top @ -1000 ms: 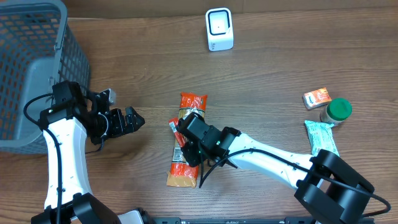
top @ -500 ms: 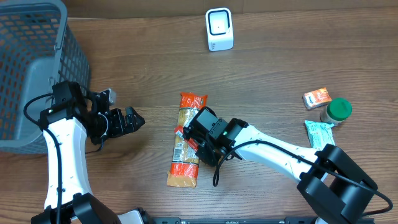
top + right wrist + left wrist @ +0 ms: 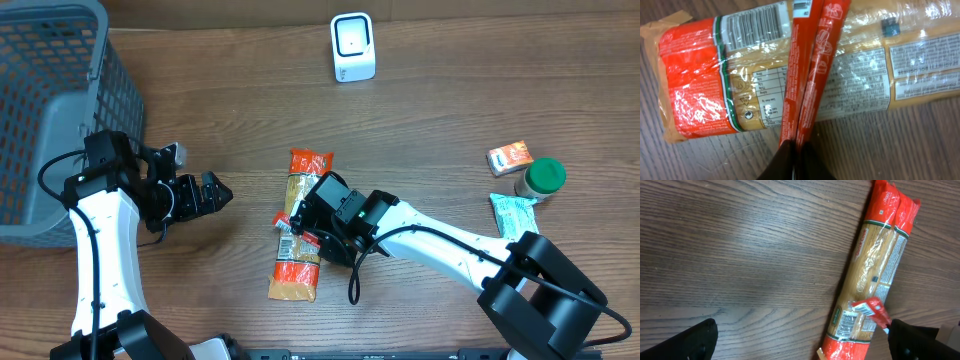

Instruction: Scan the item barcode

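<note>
Just changed: right tool (image 3: 794, 150) swung rightward, laying the red stick pack (image 3: 810, 75) across the pasta pack (image 3: 700, 90).
Right tool: clamped on the stick's end.
Left tool (image 3: 215, 192): apart, idle.
Scanner (image 3: 352, 47): well apart, nothing scanned yet.

Both arms (image 3: 100, 250) wear white shells, black joints, black pincers (image 3: 222, 193) (black cables (image 3: 352, 285) looping).

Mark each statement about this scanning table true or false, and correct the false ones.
1. The right gripper pinches a thin red packet. True.
2. The left gripper is shut on the pasta package. False: it is open and holds nothing.
3. The white scanner stands apart from the pasta package. True.
4. The green-lidded jar sits in the basket. False: it stands on the table beside the orange box, far from the basket.
</note>
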Action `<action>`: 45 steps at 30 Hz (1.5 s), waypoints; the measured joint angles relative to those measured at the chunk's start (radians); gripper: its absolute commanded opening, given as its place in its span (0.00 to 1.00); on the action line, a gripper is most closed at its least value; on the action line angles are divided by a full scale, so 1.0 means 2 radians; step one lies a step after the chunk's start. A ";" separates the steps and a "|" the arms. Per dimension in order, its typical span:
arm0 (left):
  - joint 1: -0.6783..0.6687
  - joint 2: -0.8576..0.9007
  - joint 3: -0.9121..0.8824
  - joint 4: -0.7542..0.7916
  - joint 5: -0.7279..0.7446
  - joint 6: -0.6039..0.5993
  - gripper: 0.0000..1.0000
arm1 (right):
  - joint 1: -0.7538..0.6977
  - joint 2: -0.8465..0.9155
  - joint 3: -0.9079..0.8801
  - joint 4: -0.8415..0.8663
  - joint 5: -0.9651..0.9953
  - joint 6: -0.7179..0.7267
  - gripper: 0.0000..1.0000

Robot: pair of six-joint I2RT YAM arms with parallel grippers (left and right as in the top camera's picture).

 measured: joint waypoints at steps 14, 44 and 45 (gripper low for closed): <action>0.000 0.000 0.000 0.000 0.000 0.000 1.00 | 0.000 0.000 0.000 0.004 -0.001 -0.022 0.77; 0.000 0.000 0.000 0.000 0.000 0.000 1.00 | -0.174 -0.027 0.022 -0.086 -0.204 0.215 0.56; 0.000 0.000 0.000 0.000 0.000 0.000 1.00 | -0.173 -0.019 0.018 -0.082 -0.210 0.214 0.56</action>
